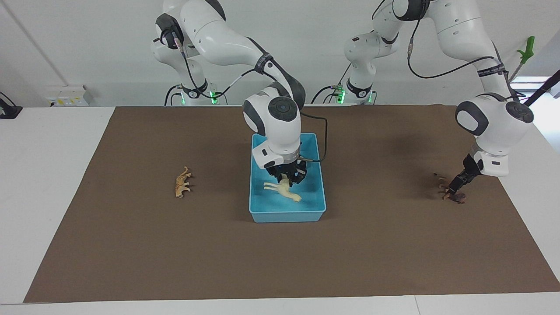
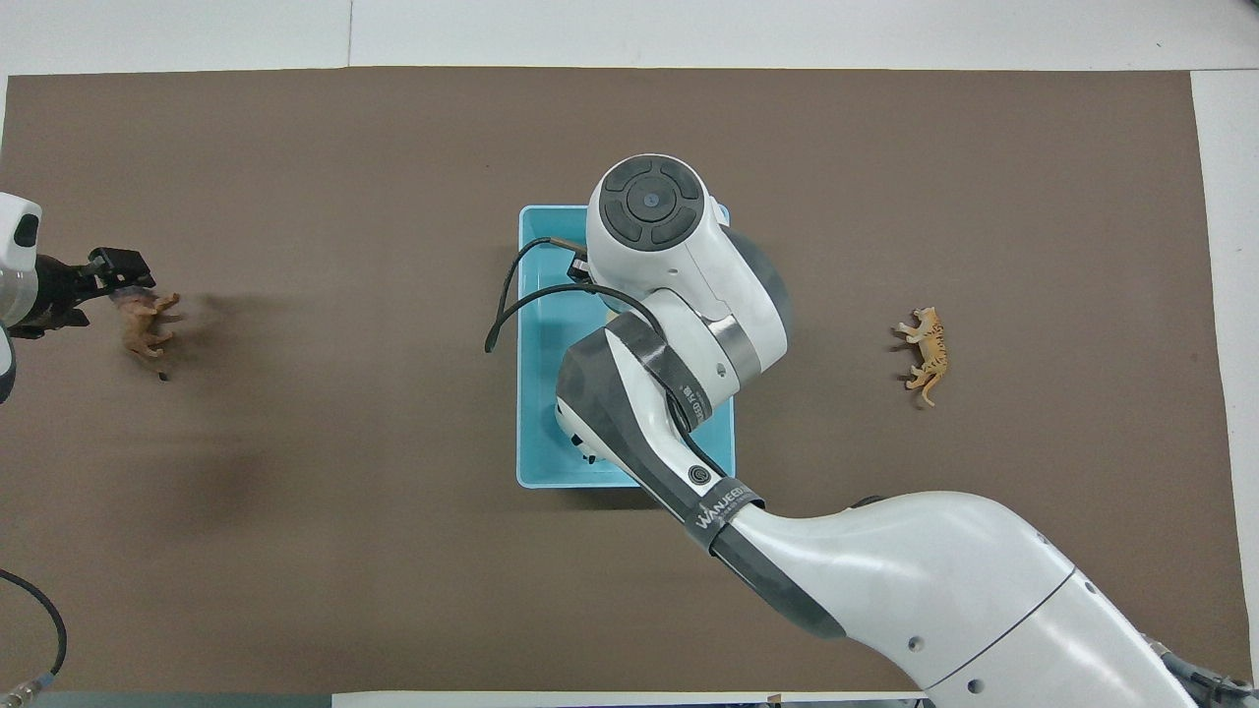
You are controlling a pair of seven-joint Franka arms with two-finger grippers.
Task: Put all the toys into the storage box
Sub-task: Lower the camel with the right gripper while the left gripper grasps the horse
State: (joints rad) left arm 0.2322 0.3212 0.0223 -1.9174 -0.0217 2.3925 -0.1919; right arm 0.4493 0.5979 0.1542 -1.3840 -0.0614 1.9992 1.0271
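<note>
1. Right end effector (image 1: 288, 178) is low inside the storage box (image 1: 258, 210), directly above the cream horse (image 1: 283, 189). The horse hangs just under the fingers, body slanted, head toward the box wall farthest from the robots. The fingers clamp it; in the overhead view the arm hides it.
2. Left end effector (image 1: 455, 187) is down at the bench near the left arm's end, tips at the brown lion (image 1: 453, 194). Whether the fingers are open or closed at the lion, and whether they have a firm hold, is not readable.
3. Key relation: the lion sits directly under the left tips, well apart from the box, which lies toward the middle of the bench. My judgement: the lion must be carried sideways toward the centre.
4. Orange striped tiger (image 1: 182, 182) lies on its side toward the right arm's end, long axis running roughly toward and away from the robots. The right arm is the nearer one.
5. A bit of the panda is visible in the box beside the right arm in the overhead view.
</note>
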